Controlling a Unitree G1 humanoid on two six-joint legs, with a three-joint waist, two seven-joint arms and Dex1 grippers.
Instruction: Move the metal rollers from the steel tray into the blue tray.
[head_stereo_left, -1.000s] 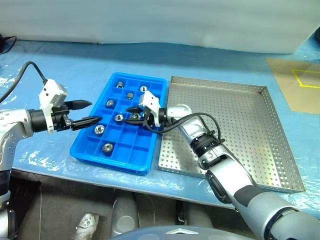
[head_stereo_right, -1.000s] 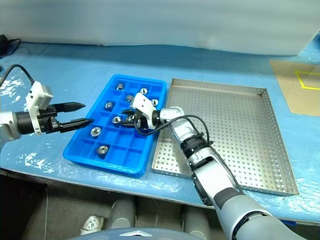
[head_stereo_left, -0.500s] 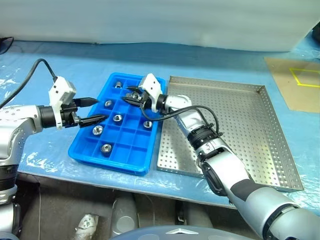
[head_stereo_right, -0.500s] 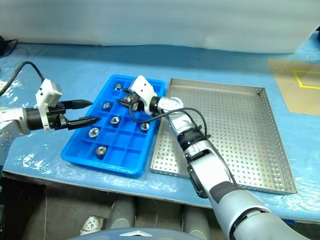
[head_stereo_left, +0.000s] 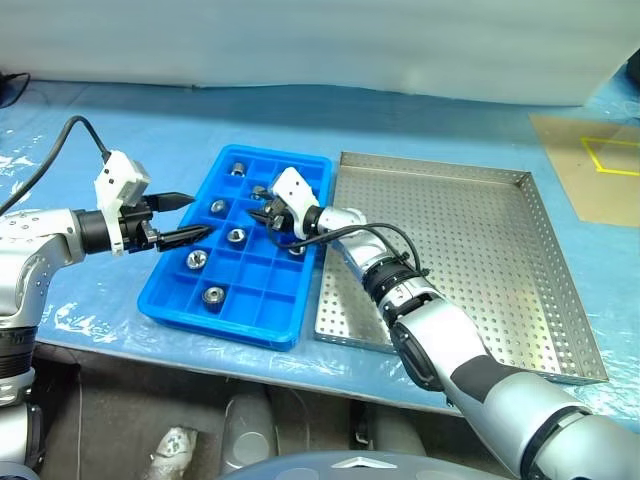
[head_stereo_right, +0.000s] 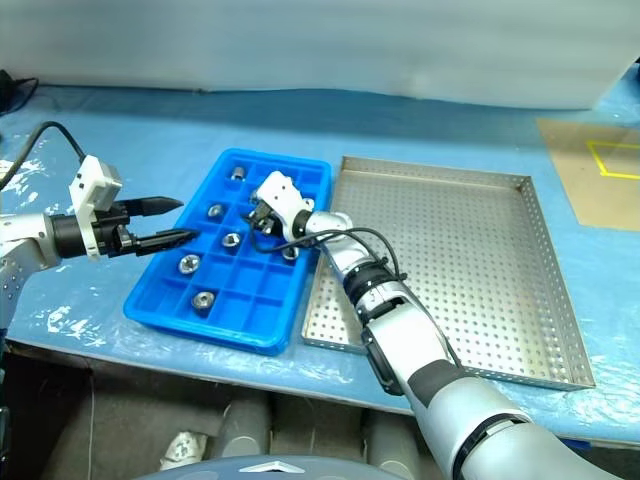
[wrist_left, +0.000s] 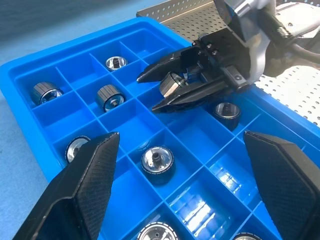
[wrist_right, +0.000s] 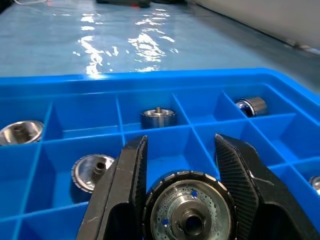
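Steel tray (head_stereo_left: 480, 240) lies bare on the right, with no rollers visible on its perforated floor; the blue tray (head_stereo_left: 170, 305) just beside it on the left has rollers in several compartments. Right gripper (wrist_left: 161, 94) hangs over the blue tray's middle cells, clenched on one metal roller (wrist_right: 189, 212) whose bore axis runs along the fingers. An empty cell seems to lie directly below, so the coming move is probably straight down. Left gripper (head_stereo_left: 195, 216) waits spread and empty at the tray's left edge

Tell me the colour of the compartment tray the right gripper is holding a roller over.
Bright blue; the blue tray shows best in the left wrist view.
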